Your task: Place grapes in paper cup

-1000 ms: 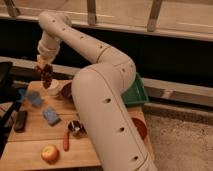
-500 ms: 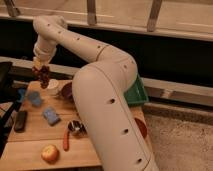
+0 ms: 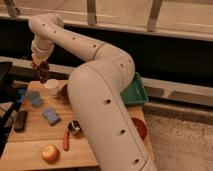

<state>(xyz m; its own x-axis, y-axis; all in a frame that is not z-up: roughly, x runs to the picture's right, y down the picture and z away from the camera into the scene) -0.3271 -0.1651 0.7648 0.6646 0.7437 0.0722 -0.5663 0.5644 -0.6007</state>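
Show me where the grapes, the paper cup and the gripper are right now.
grapes (image 3: 43, 72), camera view, middle of the dark bunch hanging from the gripper.
paper cup (image 3: 51, 86), camera view, its cream rim.
gripper (image 3: 39, 63), camera view, fingertips at the bunch's top.

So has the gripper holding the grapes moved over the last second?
Yes. The gripper, shut on the grapes, has drifted left, away from the green tray, and now hangs up and left of the paper cup.

You have a wooden table (image 3: 30, 150) | on it: paper cup (image 3: 51, 87), apple (image 3: 49, 153), blue sponge (image 3: 50, 115), green tray (image 3: 134, 91) | gripper (image 3: 40, 64) above the table's far left
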